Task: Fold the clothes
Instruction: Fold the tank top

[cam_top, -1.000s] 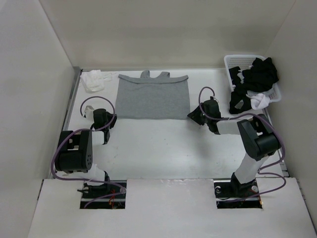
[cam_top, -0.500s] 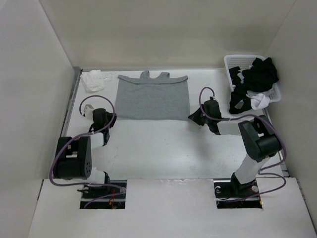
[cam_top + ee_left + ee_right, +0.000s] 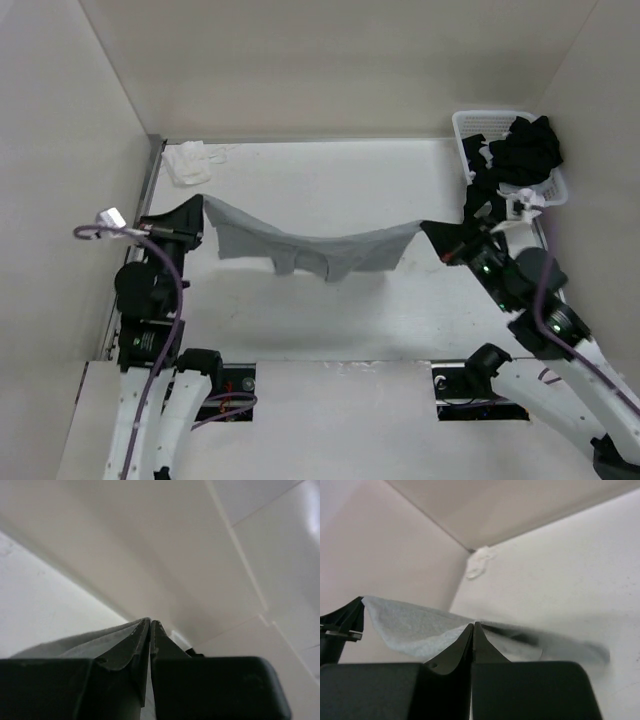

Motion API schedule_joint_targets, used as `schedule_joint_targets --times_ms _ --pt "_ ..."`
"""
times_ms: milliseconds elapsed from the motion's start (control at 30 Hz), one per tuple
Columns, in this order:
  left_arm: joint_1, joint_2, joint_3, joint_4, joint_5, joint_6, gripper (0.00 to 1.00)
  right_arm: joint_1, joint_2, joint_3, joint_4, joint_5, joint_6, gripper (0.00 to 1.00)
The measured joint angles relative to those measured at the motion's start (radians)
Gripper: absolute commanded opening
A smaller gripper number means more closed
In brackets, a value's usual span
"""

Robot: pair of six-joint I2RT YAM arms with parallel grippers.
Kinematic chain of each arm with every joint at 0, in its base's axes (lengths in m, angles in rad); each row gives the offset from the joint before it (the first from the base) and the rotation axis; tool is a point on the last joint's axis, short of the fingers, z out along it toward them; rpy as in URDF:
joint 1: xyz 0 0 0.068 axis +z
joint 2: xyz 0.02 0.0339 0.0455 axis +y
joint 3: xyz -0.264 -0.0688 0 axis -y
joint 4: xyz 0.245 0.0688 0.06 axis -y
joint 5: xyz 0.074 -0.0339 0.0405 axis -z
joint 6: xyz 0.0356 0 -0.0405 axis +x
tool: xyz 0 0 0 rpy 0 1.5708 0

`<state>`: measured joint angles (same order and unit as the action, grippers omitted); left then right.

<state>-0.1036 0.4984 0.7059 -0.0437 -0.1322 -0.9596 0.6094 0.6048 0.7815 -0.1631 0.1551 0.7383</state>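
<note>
The light grey pair of boxer briefs [image 3: 310, 248] hangs in the air above the table, stretched between both arms and sagging in the middle. My left gripper [image 3: 201, 205] is shut on its left corner; the grey fabric [image 3: 85, 642] shows beside the closed jaws of my left gripper [image 3: 150, 622] in the left wrist view. My right gripper [image 3: 425, 228] is shut on the right corner. In the right wrist view the cloth [image 3: 415, 630] spreads away from my right gripper [image 3: 473, 625] toward the other arm.
A small white cloth [image 3: 188, 162] lies at the back left corner. A white basket [image 3: 480, 125] with black and white garments [image 3: 520, 155] stands at the back right. Walls enclose the table on three sides.
The pair of boxer briefs lay flat at the back of the table. Both grippers closed on its near corners and lifted it off the table.
</note>
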Motion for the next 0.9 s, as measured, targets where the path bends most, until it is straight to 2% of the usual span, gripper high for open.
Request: schedule_joint_targets --times_ms 100,233,367,433,500,567,733,800,900 --pt "-0.023 -0.119 0.112 -0.114 -0.005 0.024 0.02 0.146 -0.132 0.107 -0.153 0.096 -0.009 0.00" --pt "-0.029 -0.210 0.195 -0.239 -0.010 0.041 0.02 0.377 -0.228 0.190 -0.286 0.244 0.005 0.00" --pt "-0.027 -0.220 0.179 -0.309 -0.010 0.046 0.02 0.563 -0.219 0.191 -0.339 0.397 0.011 0.00" --pt "-0.026 -0.207 0.121 -0.311 -0.011 0.046 0.02 0.578 -0.162 0.175 -0.344 0.439 0.004 0.00" --pt "-0.025 -0.160 0.045 -0.296 -0.013 0.046 0.02 0.508 -0.076 0.151 -0.330 0.427 -0.013 0.00" --pt "-0.022 -0.072 -0.025 -0.268 -0.015 0.045 0.02 0.356 0.023 0.109 -0.282 0.355 -0.033 0.00" --pt "-0.023 0.299 -0.127 -0.103 -0.032 0.036 0.03 -0.126 0.333 -0.018 -0.070 0.048 -0.041 0.00" --pt "-0.026 0.466 -0.127 -0.009 -0.045 0.032 0.02 -0.235 0.497 -0.024 0.016 -0.035 -0.032 0.00" --pt "-0.024 0.715 -0.092 0.113 -0.062 0.024 0.02 -0.310 0.727 0.024 0.107 -0.129 -0.023 0.00"
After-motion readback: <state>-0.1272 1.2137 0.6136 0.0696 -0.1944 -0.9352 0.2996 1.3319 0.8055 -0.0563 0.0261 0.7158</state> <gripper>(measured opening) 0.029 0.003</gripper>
